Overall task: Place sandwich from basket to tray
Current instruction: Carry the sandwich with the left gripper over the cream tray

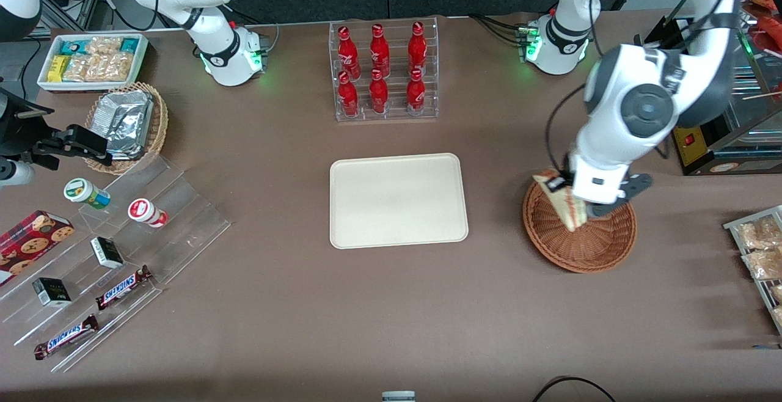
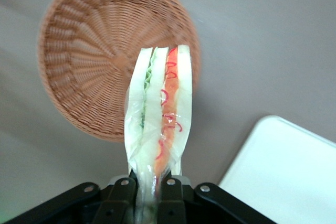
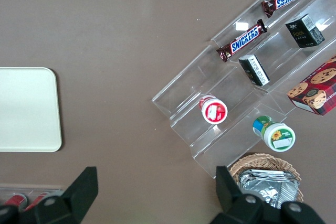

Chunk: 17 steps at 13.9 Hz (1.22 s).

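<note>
Brown tabletop (image 1: 391, 316) is spread with shop goods, and the cream tray (image 1: 398, 200) lies bare at its middle, nearer the front camera than a clear rack of red bottles (image 1: 383, 71). Toward the working arm's end of the table the reddish-brown basket (image 1: 595, 249) is seen, with nothing left lying in its woven bowl as far as the wrist view shows. The sandwich (image 2: 160, 114) is held in the gripper (image 2: 148, 195), whose jaws are closed on one end of the wedge; in the wrist view the striped filling edge is turned toward the camera and the wedge hangs lengthwise away from the fingers (image 2: 123, 198). It is judged to be held by its end so that the broad bread faces are spared from crushing. From the front, the sandwich is seen raised above the basket, over the rim on the side toward the tray, apparently clear of the wicker. The lifting step is judged done and the carry to the tray is in hand. A sideways move toward the tray is called for next, then a lowering. Some slip within the clear wrap is thought possible, since only a small part of the wedge is pinched.
</note>
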Motion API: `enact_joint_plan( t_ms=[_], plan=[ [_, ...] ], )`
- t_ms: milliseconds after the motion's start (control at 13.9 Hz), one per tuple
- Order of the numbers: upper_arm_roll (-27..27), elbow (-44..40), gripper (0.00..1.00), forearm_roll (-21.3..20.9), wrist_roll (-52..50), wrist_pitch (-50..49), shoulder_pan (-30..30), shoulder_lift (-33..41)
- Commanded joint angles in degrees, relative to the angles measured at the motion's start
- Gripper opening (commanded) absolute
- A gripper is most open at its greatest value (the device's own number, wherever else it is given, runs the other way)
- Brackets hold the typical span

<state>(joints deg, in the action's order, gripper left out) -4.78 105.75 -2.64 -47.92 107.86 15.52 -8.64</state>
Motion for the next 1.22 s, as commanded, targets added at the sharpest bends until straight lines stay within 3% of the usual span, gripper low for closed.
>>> enact_joint_plan(
  t_ms=[0,648,1152],
  plan=[
    [0.47,-5.97,0.07,-0.26,-1.2,-1.78,5.81,-4.0],
    [0.47,-22.68,0.07,0.88,-3.58,-1.25,22.17,-23.16],
    [0.47,-23.75,0.07,1.24,-6.22,7.88,28.16,-29.59]
  ],
)
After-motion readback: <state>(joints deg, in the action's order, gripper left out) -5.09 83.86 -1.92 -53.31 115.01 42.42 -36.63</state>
